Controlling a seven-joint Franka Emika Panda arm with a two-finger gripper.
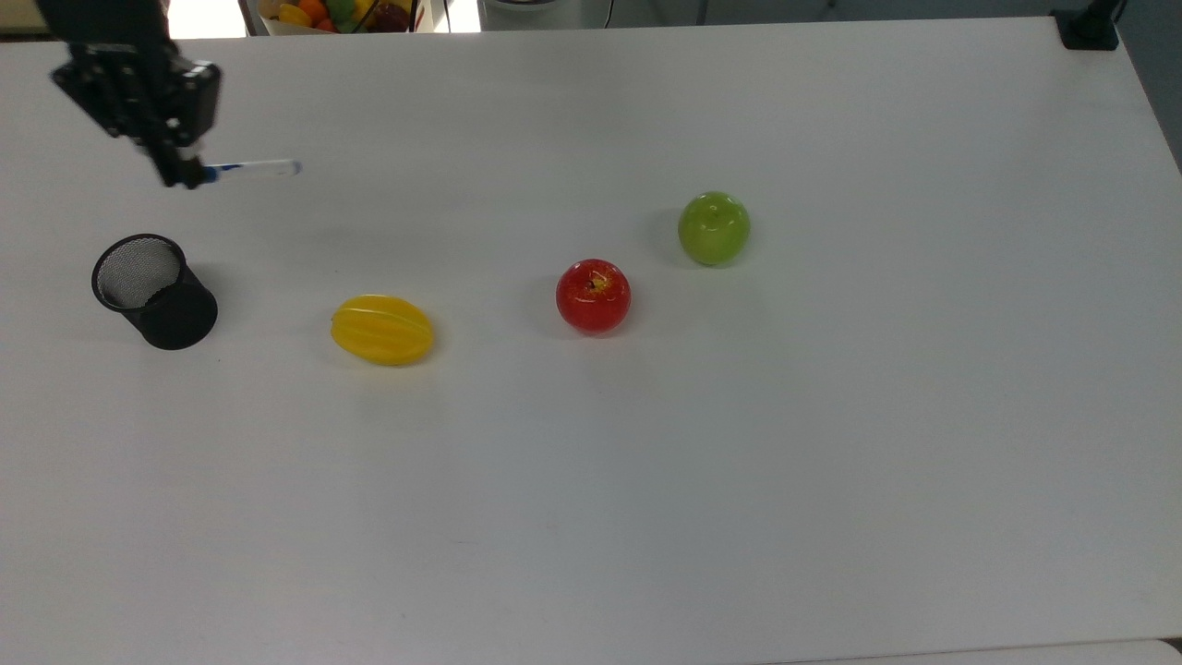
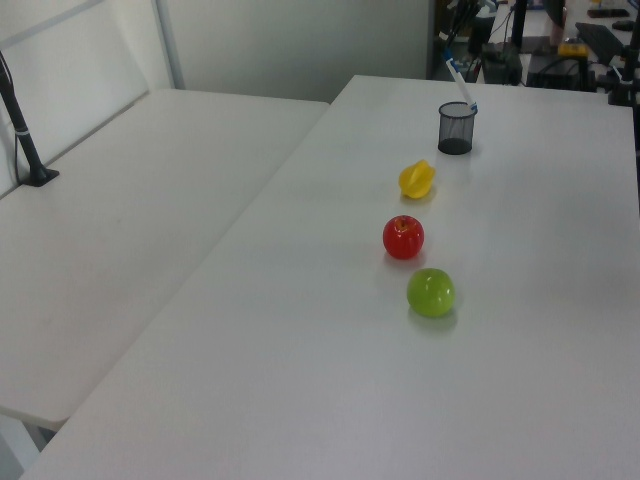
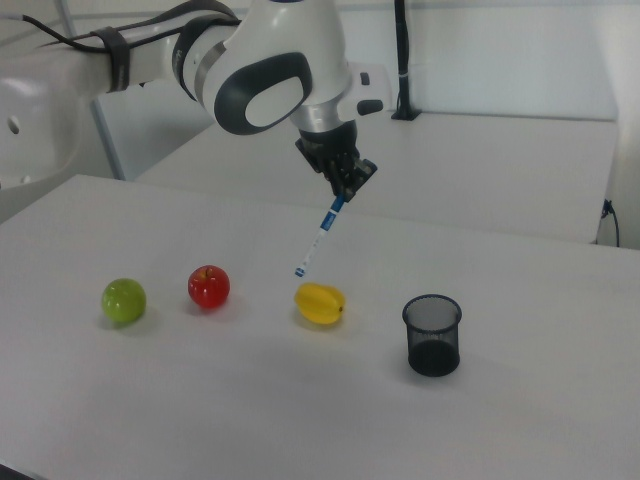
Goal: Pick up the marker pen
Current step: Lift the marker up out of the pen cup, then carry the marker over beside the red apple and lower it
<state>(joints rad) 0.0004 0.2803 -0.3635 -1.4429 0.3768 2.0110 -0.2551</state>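
So the marker pen (image 3: 318,239) is held up in the air, clear of the table (image 3: 520,400), pinched at its blue-capped top end by the gripper (image 3: 341,190), whose fingers are clamped shut on it. In the right view the pen is seen hanging down and slanting toward the right view's left, its lower tip ending above the yellow star fruit (image 3: 320,303) without touching it. In the top view the pen (image 1: 249,169) is seen sticking out sideways from the gripper (image 1: 189,174) toward the top view's right.

The black mesh pen cup (image 1: 155,291) is left standing upright on the table, well apart from the pen. Further along, a red apple (image 1: 593,296) and a green apple (image 1: 714,228) are lined up past the star fruit (image 1: 382,329).
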